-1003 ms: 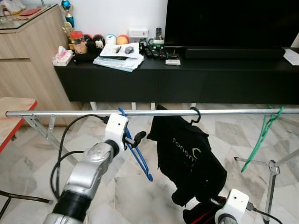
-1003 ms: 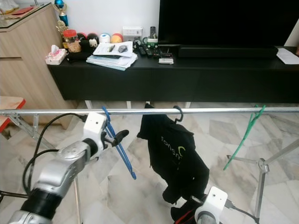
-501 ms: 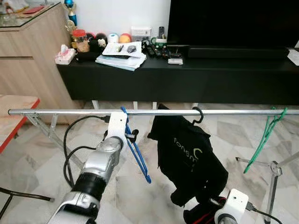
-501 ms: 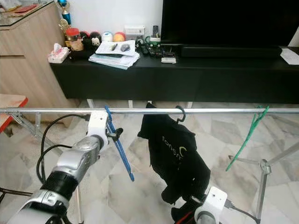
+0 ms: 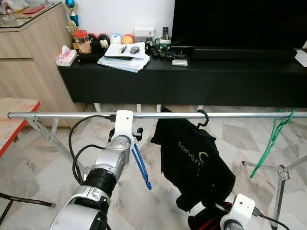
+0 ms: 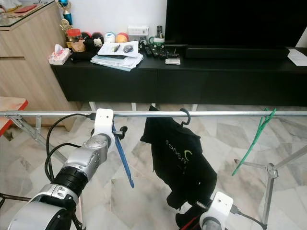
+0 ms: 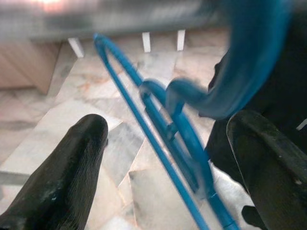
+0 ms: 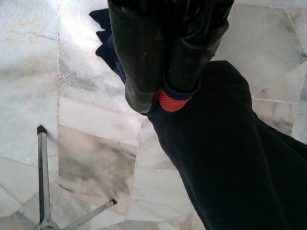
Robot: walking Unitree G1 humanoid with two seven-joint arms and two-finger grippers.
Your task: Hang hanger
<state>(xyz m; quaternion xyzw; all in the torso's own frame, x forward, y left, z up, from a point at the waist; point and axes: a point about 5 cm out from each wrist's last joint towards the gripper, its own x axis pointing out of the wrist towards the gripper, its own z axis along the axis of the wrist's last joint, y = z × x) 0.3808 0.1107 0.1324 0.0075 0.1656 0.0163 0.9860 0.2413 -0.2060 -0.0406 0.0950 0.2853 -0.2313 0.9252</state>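
A long round metal rail spanned the marble floor. A soft black shirt hung from it. The thin blue plastic hanger hung on the rail between the left gripper's wide-spread fingers. The right gripper pinched dark cloth.

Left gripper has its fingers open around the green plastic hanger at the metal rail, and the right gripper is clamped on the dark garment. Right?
Not quite: the hanger between the open left gripper fingers is the blue plastic hanger, as the left wrist view shows. The green plastic hanger hangs far along the metal rail. The right gripper does clamp the dark garment.
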